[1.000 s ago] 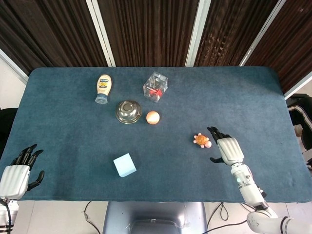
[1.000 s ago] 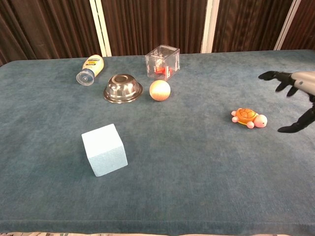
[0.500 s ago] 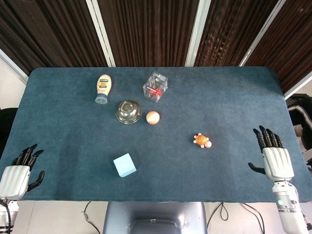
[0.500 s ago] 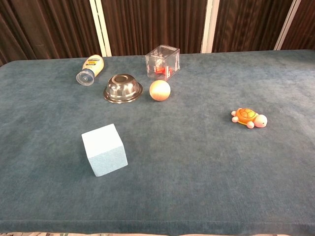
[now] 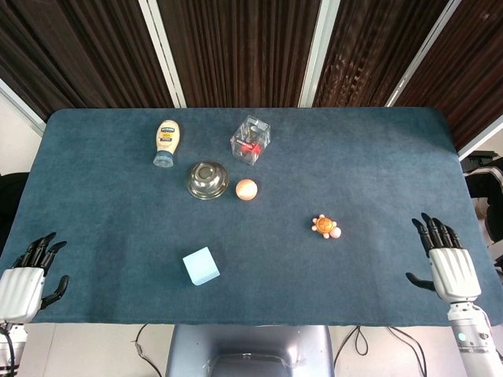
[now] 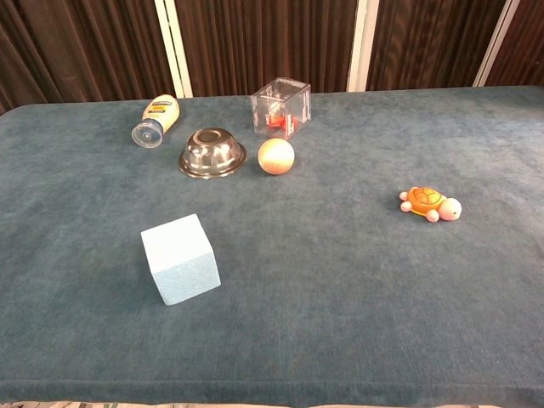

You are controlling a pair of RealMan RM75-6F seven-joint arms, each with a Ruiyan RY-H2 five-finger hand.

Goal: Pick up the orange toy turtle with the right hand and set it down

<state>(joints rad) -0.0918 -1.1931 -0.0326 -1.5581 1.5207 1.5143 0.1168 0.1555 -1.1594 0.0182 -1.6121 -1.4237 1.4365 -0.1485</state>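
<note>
The orange toy turtle [image 5: 325, 226] [image 6: 429, 204] lies upright on the blue table, right of centre, with nothing touching it. My right hand [image 5: 448, 263] hovers at the table's near right corner, far from the turtle, its fingers spread and empty. My left hand [image 5: 23, 279] sits at the near left corner, also empty with its fingers apart. Neither hand appears in the chest view.
A light blue foam cube [image 5: 201, 265] stands near the front left of centre. Further back are an upturned metal bowl [image 5: 207, 181], a peach ball [image 5: 246, 189], a clear plastic box [image 5: 251, 139] and a mayonnaise bottle [image 5: 166, 142] lying down.
My right hand has drawn back from beside the turtle to the near right corner, leaving the chest view. The turtle stays put. My left hand has barely moved.
</note>
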